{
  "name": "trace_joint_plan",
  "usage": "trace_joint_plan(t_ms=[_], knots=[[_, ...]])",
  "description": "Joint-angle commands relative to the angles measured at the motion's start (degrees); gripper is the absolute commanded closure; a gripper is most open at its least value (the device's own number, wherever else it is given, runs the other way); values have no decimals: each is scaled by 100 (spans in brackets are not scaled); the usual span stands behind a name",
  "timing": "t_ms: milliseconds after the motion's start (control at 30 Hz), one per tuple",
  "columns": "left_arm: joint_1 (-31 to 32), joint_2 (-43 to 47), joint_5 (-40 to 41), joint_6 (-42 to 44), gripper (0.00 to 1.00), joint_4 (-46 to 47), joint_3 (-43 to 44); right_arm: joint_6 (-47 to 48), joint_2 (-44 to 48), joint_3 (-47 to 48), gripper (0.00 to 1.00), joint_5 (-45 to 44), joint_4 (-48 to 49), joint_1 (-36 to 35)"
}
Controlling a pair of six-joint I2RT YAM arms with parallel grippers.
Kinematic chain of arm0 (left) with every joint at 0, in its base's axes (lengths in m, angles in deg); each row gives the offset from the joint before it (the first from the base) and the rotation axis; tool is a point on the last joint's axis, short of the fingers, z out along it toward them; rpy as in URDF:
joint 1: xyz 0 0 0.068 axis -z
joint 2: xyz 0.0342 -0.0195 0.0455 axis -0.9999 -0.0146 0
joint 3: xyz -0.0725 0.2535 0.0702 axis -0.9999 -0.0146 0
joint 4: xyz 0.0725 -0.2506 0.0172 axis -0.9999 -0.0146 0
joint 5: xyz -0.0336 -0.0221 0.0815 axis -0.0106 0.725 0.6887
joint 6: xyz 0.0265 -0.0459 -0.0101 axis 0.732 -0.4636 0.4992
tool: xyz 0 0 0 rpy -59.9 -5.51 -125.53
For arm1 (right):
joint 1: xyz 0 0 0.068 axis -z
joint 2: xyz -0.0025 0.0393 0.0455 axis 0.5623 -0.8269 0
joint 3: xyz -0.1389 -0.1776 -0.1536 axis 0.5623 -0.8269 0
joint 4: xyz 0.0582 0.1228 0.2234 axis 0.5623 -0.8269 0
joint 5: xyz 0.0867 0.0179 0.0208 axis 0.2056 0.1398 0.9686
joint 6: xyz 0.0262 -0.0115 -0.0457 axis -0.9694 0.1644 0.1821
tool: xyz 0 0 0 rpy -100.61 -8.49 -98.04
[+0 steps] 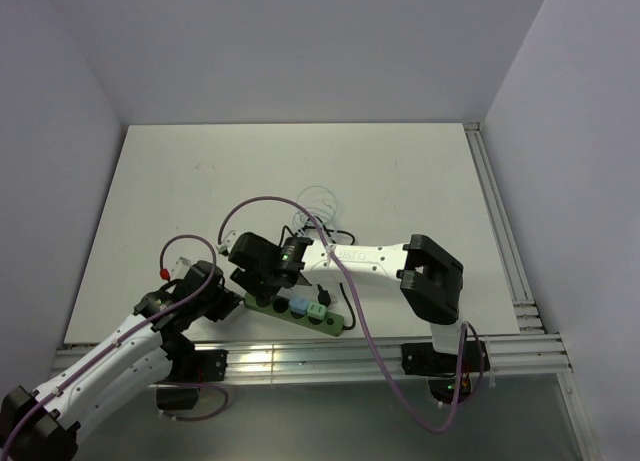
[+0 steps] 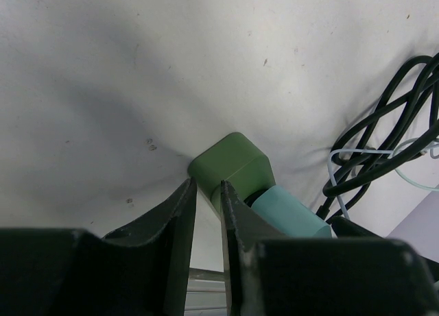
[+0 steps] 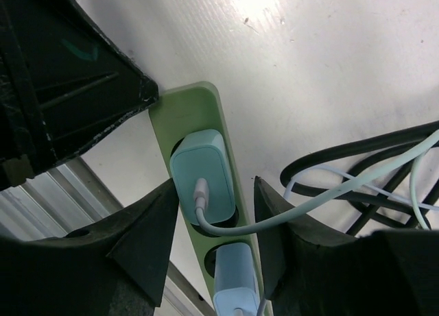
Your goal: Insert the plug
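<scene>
**Plug sits in the end socket, a gripper on either side of the job**

Starting at the lower left of the overhead view, the left gripper (image 1: 213, 281) is down on the counter (image 1: 300, 171) at the near end of the green power strip (image 1: 262, 302). In its own camera the jaws stand only a sliver apart. Nothing is between them, just the strip's end, pale counter and metal rail showing through the slot. One finger (image 2: 236, 213) looks pressed against the strip's rounded end, so I'd call that bracing rather than holding.

Moving right, here's the piece that matters. The pale blue plug (image 3: 199, 165) sits in the first socket from that end, and its white lead (image 3: 309, 199) curls off toward the right of the frame. The right gripper (image 3: 215, 187) straddles it with the jaws partly open. One finger is right at the plug's left edge, and a band of green strip shows between the plug and the other finger. As far as I can see it isn't clamped on. I can't tell from here whether the pins are fully home.

To finish this well, I'd pinch squarely on the plug's flat sides and push straight down along the pins without rocking. The left gripper should steady the strip so it can't slide or tip. The white lead needs to stay out of the pinch. A second plug (image 3: 233, 278) sits just past the empty next socket, so there's little room to drift that way.

Farther right, the black cable (image 3: 357, 151) lies looped on the counter, apart from the strip.
</scene>
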Motion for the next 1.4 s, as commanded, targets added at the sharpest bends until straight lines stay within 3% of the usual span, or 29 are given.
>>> trace_joint_plan(t_ms=[0, 167, 400, 567, 667, 733, 833, 867, 900, 933, 1000, 1233, 1367], knots=[[-26, 6, -14, 73, 73, 99, 112, 90, -67, 199, 46, 60, 344, 52], [-26, -20, -13, 108, 73, 81, 121, 108, -50, 147, 51, 182, 379, 43], [-26, -3, -22, 125, 74, 142, 104, 99, 20, 33, 47, 271, 485, 52], [-35, -47, -31, 152, 73, 125, 112, 99, -59, 112, 49, 315, 458, 43], [-35, -38, -13, 152, 73, 90, 130, 99, -111, 120, 58, 253, 423, 52], [-43, -12, -5, 152, 73, 72, 130, 108, -155, 112, 70, 262, 379, 52], [-35, 24, -13, 143, 73, 90, 104, 108, -120, -54, 77, 253, 432, 43], [-43, 15, -22, 143, 73, 107, 95, 99, -103, -116, 82, 227, 467, 43], [-52, 6, -22, 134, 73, 125, 86, 90, -77, -178, 96, 218, 528, 52], [-52, -11, -22, 134, 73, 142, 69, 82, -59, -344, 100, 192, 563, 43], [-52, -64, -31, 117, 73, 177, 7, 108, 2, -581, 100, 157, 782, 34], [-79, -73, -49, 126, 74, 160, -11, -129, 495, -2697, 100, 175, 2285, -71], [-87, 15, -110, 47, 74, 291, -133, -208, 136, -2727, 100, -97, 2296, -431]])
